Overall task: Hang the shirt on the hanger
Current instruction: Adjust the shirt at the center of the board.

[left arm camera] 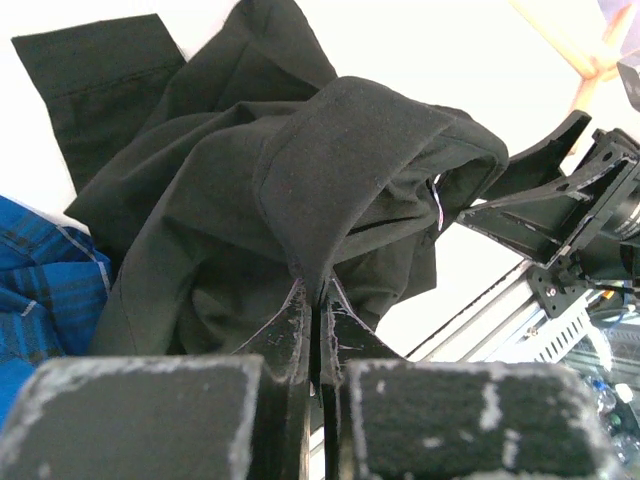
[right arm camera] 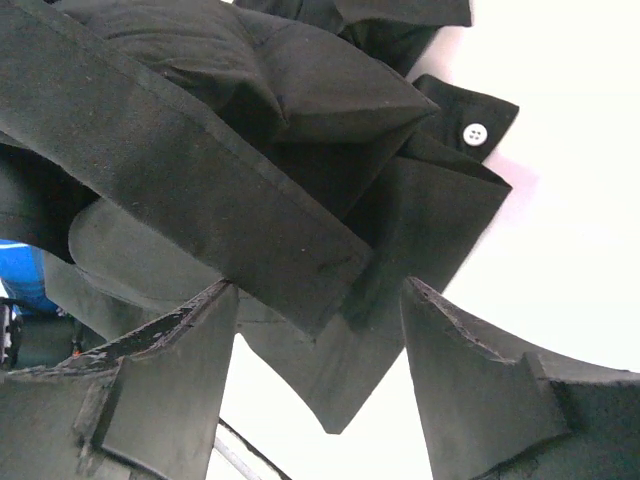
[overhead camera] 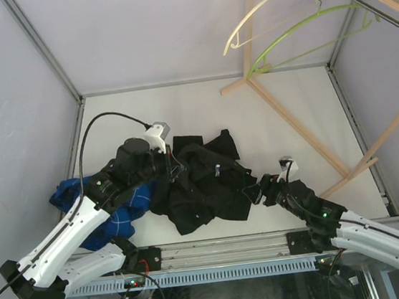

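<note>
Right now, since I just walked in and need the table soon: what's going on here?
The left gripper is shut on a fold of the black shirt. The right gripper stands open with a shirt edge inside its jaws. The lime-green hanger hangs bare at the back, so nothing is hung yet.

The top camera looked down from high above the near edge of the table (overhead camera: 180,108), far enough off to take in its whole surface and the back wall (overhead camera: 171,30). The left wrist camera sat close behind the left pincer (left arm camera: 312,290), facing across the shirt (left arm camera: 250,200) to the right pincer (left arm camera: 505,200). The right wrist camera peered between its own fingers (right arm camera: 480,380) from very near at that same shirt, which all three views shared.
</note>
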